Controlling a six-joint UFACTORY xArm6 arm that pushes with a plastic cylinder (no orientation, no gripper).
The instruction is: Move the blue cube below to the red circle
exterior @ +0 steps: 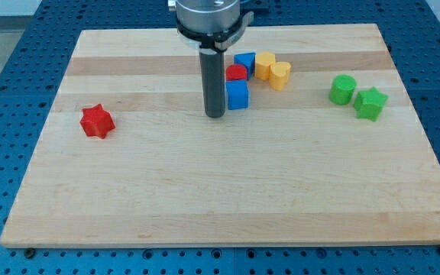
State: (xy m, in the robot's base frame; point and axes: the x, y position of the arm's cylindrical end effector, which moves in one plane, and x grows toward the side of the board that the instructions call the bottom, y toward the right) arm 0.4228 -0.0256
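Now the blue cube [237, 95] sits directly below the red circle [236, 73], touching it, near the table's [220, 191] top middle. My tip [215, 115] rests just left of the cube; this tool is a plain rod with no jaws.

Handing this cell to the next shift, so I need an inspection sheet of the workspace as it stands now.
Surface: wooden board, lying flat on a blue perforated table.
Job's things: blue cube sits directly below the red circle, touching it.
Clutter: a second blue block, two yellow blocks, green cylinder, green star, red star.
Grippers: none fitted; my tip rests just to the view's left of the blue cube.
Cables: nothing seen.
Surroundings: the blue table around the board, something red at the right edge of view and a grey area at the top left corner.
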